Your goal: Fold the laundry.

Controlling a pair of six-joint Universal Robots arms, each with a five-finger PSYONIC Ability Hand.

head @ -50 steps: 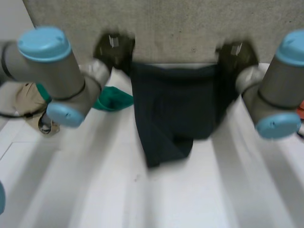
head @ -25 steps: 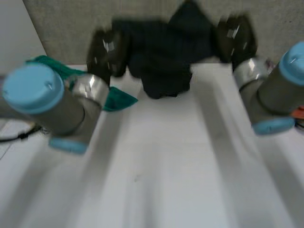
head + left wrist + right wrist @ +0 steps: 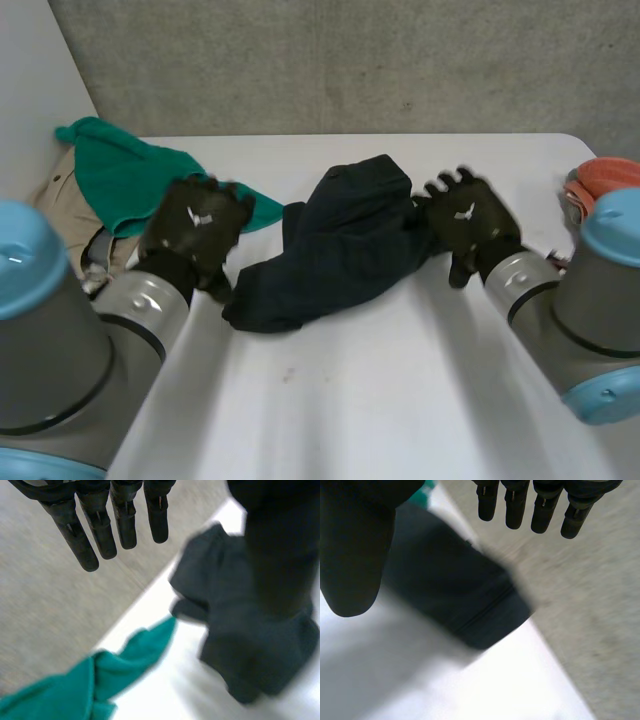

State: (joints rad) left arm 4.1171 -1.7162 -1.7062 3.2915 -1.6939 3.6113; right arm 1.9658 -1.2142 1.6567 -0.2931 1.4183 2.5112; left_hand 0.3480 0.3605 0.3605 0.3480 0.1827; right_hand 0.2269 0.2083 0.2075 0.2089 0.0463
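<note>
The white table (image 3: pixel 400 400) is carrying a crumpled dark garment (image 3: pixel 330 250) lying across its middle, a green cloth (image 3: pixel 120 175) lying over a beige garment (image 3: pixel 55 200) at its far left corner, and an orange cloth (image 3: pixel 605 178) sitting at its right edge

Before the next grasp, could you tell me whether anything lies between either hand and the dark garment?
Nothing visible does. The dark garment lies between the left hand and right hand, both open. The green cloth ends beside the left hand, not over the garment.
</note>
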